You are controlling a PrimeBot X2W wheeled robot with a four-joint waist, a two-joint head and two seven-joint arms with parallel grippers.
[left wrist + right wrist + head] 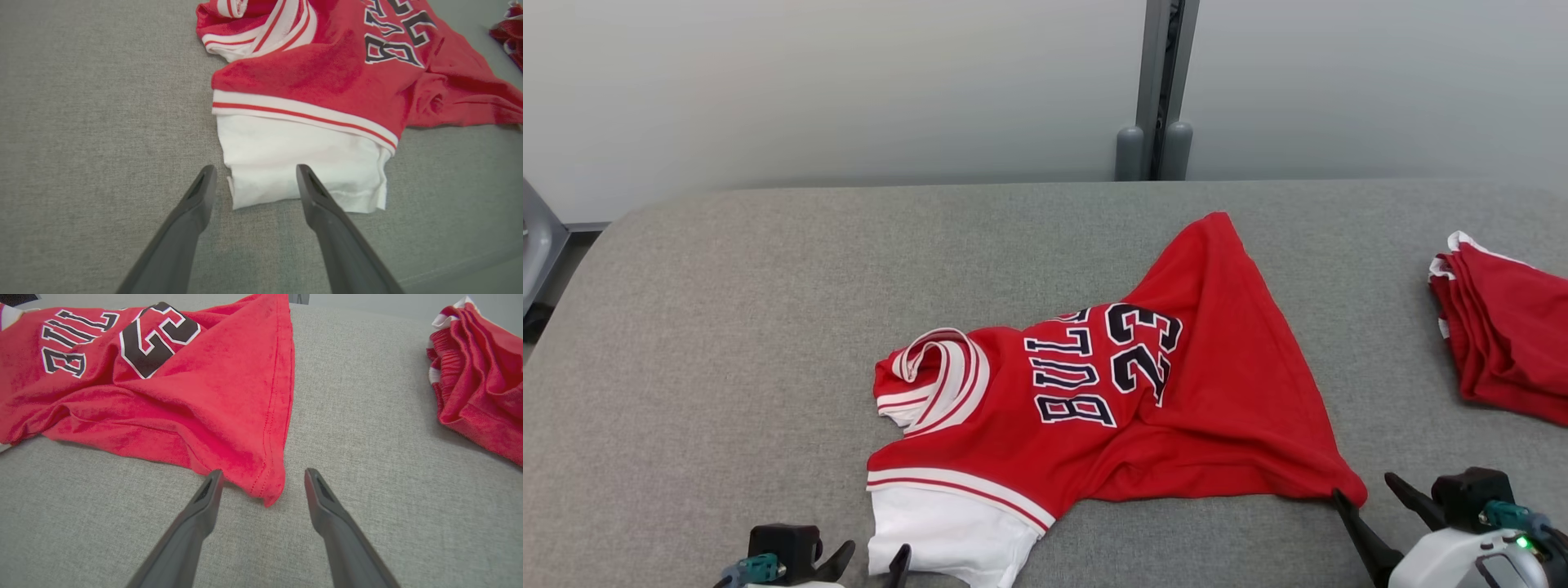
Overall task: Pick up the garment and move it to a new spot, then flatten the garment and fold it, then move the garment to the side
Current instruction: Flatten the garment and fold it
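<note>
The garment [1176, 392] is a red jersey with dark lettering, white-striped trim and a white sleeve, lying crumpled in the middle of the grey surface. My left gripper [872, 557] is open at the lower left. In the left wrist view, the left gripper [255, 171] straddles the corner of the white sleeve [302, 155], which lies flat. My right gripper [1364, 486] stands open at the lower right. In the right wrist view, the right gripper [263, 473] has the garment's red hem corner [269, 490] between its fingers, not clamped.
A second pile of red cloth [1507, 327] with white trim lies at the right edge of the padded grey surface [727, 343]. Behind the surface is a pale wall with a grey post [1156, 90]. Open surface stretches to the left.
</note>
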